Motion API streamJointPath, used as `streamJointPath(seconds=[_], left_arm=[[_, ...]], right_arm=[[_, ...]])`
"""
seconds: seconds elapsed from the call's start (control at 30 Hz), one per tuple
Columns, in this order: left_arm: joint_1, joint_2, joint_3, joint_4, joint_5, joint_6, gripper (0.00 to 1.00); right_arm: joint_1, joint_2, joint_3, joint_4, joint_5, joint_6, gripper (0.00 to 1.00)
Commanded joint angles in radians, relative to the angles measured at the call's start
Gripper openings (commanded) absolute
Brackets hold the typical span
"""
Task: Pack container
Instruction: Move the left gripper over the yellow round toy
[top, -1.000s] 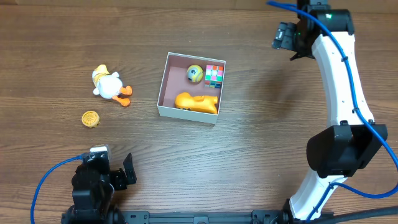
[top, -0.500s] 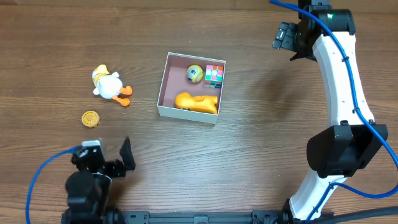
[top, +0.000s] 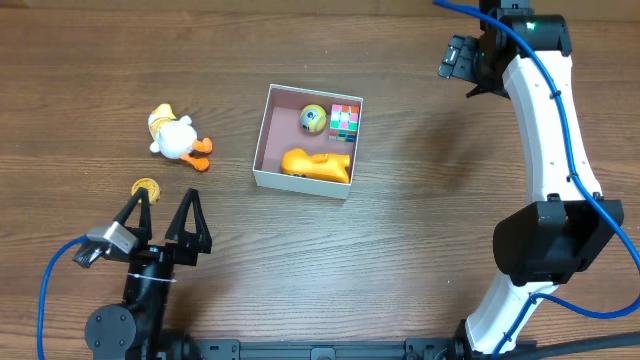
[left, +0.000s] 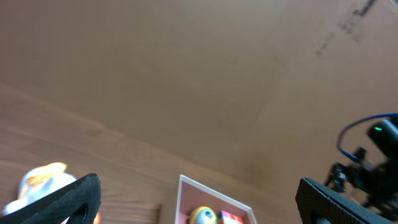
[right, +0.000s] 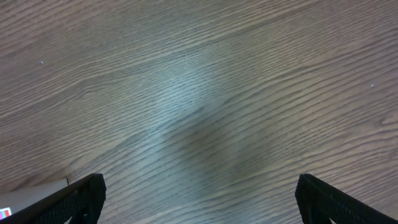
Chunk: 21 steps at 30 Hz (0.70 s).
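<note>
1. White outside and pinkish-brown within: the container (top: 300, 184), near the middle of the wooden desk (top: 400, 280), seen whole only from overhead.
2. Inside it, a yellow-green ball (top: 313, 118) at the back, a multicoloured cube (top: 345, 119) just right of the ball in the back right corner, and an orange toy (top: 315, 163) lying along the front wall.
3. Well to the left of the container, on the desk: a white-and-yellow duck toy (top: 175, 136) on its side, and front-left of that a small gold disc (top: 146, 187). Visible together only from overhead.
4. Front-left of the container, the left arm (top: 140, 290), with the left jaws spread wide, nothing between them, and one tip just beside the gold disc.
5. From the left wrist, only the container's upper rim at the bottom edge, with the tops of the ball and cube peeking over it, the duck blurred off to its left, and the right arm (top: 545, 130) beyond it to the right.
6. Right of the container and further back, the right jaws, spread wide over bare wood.
7. From the right wrist, just one white corner of the container at the lower left, plus a sliver of the cube's colours.
</note>
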Motion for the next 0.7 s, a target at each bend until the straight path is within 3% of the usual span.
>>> streamJointPath(seconds=[0.0,0.23,0.43,0.53,0.67], left_arm=[[0.004,0.102,0.075,-0.022,0.09,0.011,1.0],[0.004,0.62,0.525,-0.221,0.091,0.26,1.0],[0.004,1.112,1.035,-0.706,0.0,0.412,1.0],[0.004,1.289,1.209,-0.884,-0.001,0.515,1.0],[0.004,1.41,1.271,-0.95,0.0,0.541,1.0]], right_arm=[[0.002,-0.01,0.0,0.005,0.003,0.012,1.0],[0.002,-0.01,0.0,0.005,0.003,0.012,1.0],[0.002,-0.01,0.0,0.005,0.003,0.012,1.0],[0.002,-0.01,0.0,0.005,0.003,0.012,1.0],[0.002,-0.01,0.0,0.005,0.003,0.011,1.0]])
